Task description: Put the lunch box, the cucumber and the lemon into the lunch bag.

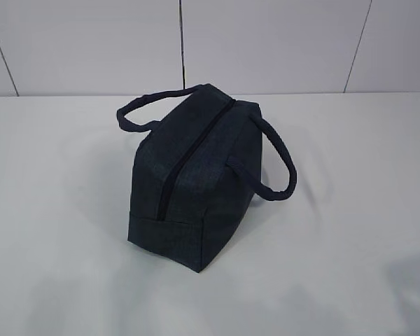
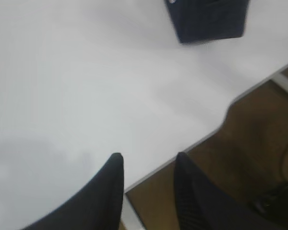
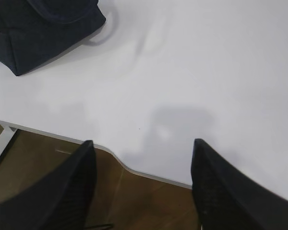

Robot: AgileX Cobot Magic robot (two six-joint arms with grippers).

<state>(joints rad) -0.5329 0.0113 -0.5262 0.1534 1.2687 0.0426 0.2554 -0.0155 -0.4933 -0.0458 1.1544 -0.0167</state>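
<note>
**Zipped lunch bag alone on the table**

The left gripper (image 2: 146, 165) hangs partly open and empty over the white table's (image 1: 56, 210) edge. The navy lunch bag (image 1: 196, 175) stands mid-table, zipper (image 1: 189, 157) closed. The right gripper (image 3: 141, 158) is spread wider, also empty.

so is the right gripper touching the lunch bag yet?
Apart. In the right wrist view the right gripper hangs open over the table's near edge, with bare white table between it and the lunch bag at top left.
</note>
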